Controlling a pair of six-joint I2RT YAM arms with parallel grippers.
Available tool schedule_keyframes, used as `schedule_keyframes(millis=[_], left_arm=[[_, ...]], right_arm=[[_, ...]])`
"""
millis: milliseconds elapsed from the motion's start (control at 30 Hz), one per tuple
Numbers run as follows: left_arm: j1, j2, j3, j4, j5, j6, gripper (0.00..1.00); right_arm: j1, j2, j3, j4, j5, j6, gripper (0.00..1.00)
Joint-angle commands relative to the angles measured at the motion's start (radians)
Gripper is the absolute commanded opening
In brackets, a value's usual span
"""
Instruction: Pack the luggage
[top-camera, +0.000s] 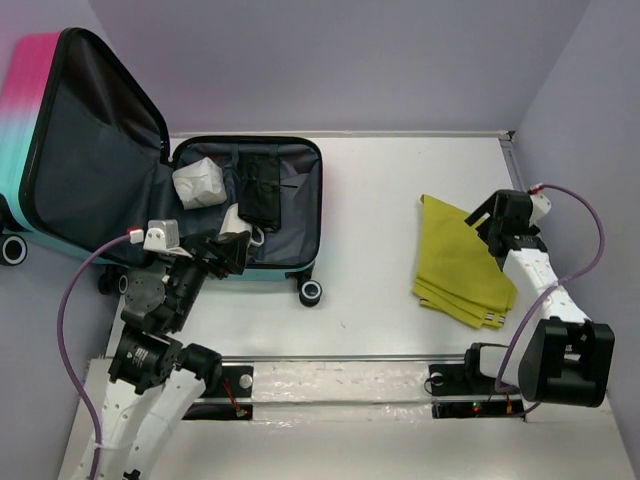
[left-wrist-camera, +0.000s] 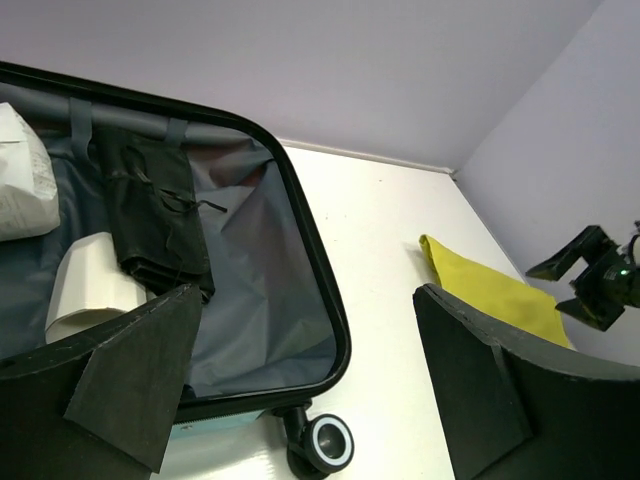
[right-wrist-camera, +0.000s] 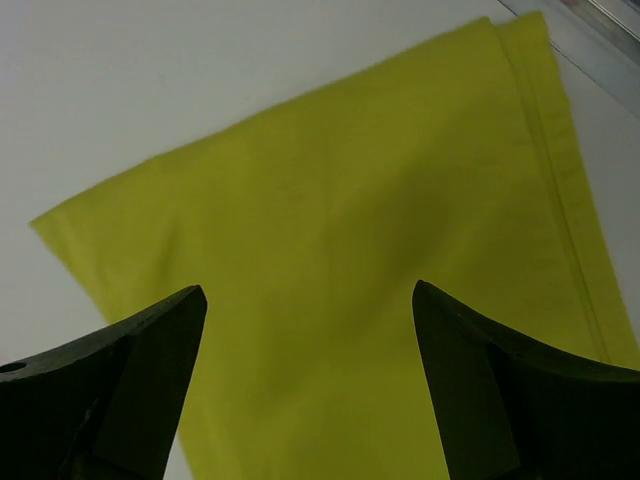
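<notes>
The luggage (top-camera: 300, 165) lies open at the left of the table, its pink-to-teal lid (top-camera: 40, 120) standing up. In its grey-lined base lie a white crumpled bundle (top-camera: 198, 183), a black folded garment (top-camera: 260, 190) and a white mug (left-wrist-camera: 90, 285). My left gripper (top-camera: 232, 250) is open and empty over the base's near edge (left-wrist-camera: 300, 385). A folded yellow-green cloth (top-camera: 458, 262) lies on the table at the right. My right gripper (top-camera: 497, 225) is open and empty just above the cloth (right-wrist-camera: 330, 230).
One black suitcase wheel (top-camera: 311, 291) sticks out at the base's near right corner, also in the left wrist view (left-wrist-camera: 328, 442). A metal rail (top-camera: 330, 362) runs along the table's near edge. Purple walls close the back and sides.
</notes>
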Motion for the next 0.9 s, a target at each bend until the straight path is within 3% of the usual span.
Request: schedule_keyframes(millis=[0,100,200,467,633,700,867], left_arm=[[-0.023,-0.005,0.008,0.053,0.012,0.016,0.99],[-0.036,-0.007,0.006,0.057,0.012,0.015,0.99],[-0.046,-0.015,0.006,0.06,0.048,0.019,0.99],[-0.082,-0.036,0.006,0.059,0.042,0.022,0.99],[-0.092,-0.028,0.005,0.059,0.06,0.021,0.99],[-0.092,-0.012,0.005,0.063,0.08,0.018,0.99],[-0.094,0.016,0.002,0.085,0.126,-0.01,0.99]], right_arm=[[-0.11,0.026,-0.063,-0.02,0.151,0.005,0.9],[-0.274,0.029,-0.103,-0.027,0.092,0.04,0.9],[-0.35,0.013,-0.134,-0.015,0.058,0.019,0.9],[-0.368,0.188,-0.125,0.003,-0.148,0.054,0.88],[-0.368,0.3,-0.122,0.086,-0.448,0.048,0.74],[-0.336,0.329,-0.131,0.147,-0.566,0.03,0.66],[-0.204,0.374,-0.099,0.155,-0.62,0.014,0.66]])
